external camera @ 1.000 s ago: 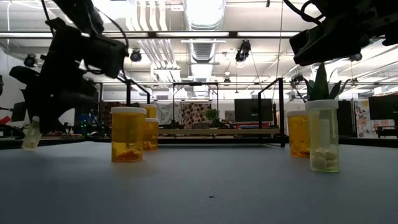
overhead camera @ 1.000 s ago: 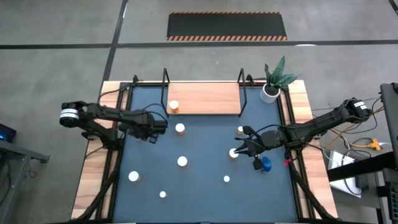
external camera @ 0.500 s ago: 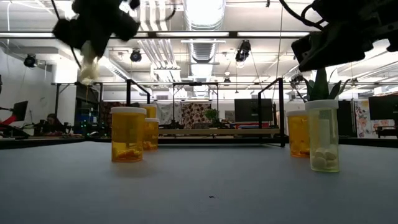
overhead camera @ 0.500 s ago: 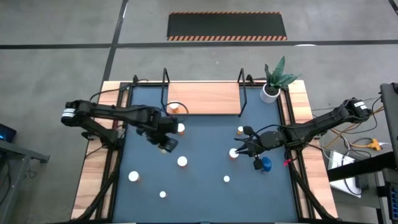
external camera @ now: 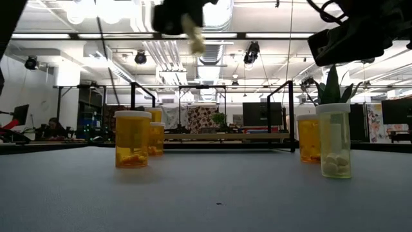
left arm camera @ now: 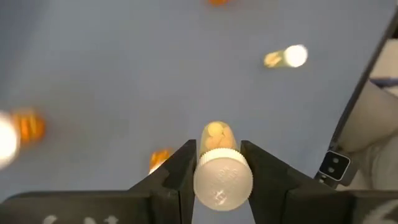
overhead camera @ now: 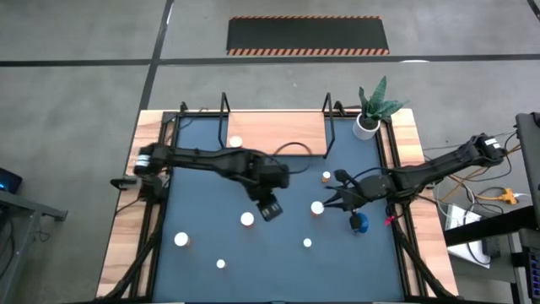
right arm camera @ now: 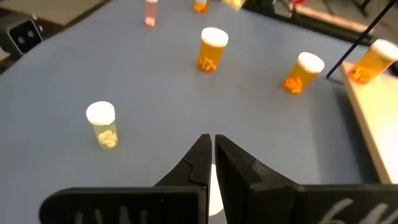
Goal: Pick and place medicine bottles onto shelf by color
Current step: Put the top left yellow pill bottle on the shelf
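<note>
Looking down on the table, you see your left arm stretched far across the dark-blue mat (overhead camera: 202,262), its left gripper (overhead camera: 270,209) hanging over the middle of the mat. In that arm's wrist view, its two fingers (left arm camera: 181,167) are closed on a small pale bottle (left arm camera: 222,168) with a white cap, held up off the mat. From table height the same bottle shows high in the air, tilted. Your right gripper (overhead camera: 331,201) sits over the right side of the mat with its fingers pressed together and nothing between them; a white-capped bottle (overhead camera: 317,207) stands just beside it, and a blue bottle (overhead camera: 360,223) lies near it. The wooden shelf (overhead camera: 287,133) lies along the far edge of the mat, with one orange bottle (overhead camera: 235,143) standing at its left end. More white-capped bottles are spread over the mat: one near the shelf's right end (overhead camera: 326,177), one near the middle (overhead camera: 246,219), and three towards the near side (overhead camera: 180,240). A potted plant (overhead camera: 369,114) stands at the far right corner.
</note>
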You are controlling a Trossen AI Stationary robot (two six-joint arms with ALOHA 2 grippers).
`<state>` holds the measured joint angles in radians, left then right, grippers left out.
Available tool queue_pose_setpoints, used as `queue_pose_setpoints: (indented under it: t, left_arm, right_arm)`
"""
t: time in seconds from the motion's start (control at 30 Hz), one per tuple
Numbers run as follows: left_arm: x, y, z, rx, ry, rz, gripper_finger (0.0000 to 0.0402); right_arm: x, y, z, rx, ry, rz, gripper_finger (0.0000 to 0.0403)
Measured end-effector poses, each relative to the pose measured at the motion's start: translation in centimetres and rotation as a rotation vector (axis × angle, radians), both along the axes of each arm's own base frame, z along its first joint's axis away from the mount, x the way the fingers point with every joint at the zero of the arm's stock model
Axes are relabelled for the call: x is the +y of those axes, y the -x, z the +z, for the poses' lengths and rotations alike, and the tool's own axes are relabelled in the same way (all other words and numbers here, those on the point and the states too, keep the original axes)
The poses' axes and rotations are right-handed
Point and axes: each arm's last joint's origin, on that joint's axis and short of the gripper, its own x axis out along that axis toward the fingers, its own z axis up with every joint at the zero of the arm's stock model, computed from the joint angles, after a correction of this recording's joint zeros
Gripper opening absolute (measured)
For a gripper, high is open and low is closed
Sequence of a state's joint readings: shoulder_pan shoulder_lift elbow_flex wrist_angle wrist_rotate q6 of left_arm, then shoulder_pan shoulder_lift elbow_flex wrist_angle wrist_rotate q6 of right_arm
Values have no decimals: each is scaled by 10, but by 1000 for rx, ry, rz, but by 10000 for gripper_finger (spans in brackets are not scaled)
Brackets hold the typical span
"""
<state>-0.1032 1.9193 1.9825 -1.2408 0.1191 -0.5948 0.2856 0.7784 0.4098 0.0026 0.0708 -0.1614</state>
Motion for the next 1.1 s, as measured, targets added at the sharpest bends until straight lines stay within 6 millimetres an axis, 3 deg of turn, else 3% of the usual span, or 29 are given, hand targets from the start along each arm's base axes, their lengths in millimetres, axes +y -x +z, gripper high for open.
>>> queue_pose_setpoints:
  t: [0.23, 0.57, 0.87, 1.1]
  left_arm:
    - [23, -26, 6, -67, -142, -156, 92]
    - [97, -25, -14, 24, -333, -65, 92]
    - [155, -14, -54, 122, -323, 57, 92]
    - [182, -4, -84, 177, -329, 106, 92]
  right_arm:
    - [-4, 19, -1, -122, -52, 51, 13]
    - [-8, 34, 1, -206, -108, 40, 13]
    - [-8, 34, -1, -192, -126, 31, 13]
    - [-8, 34, -2, -187, -132, 28, 13]
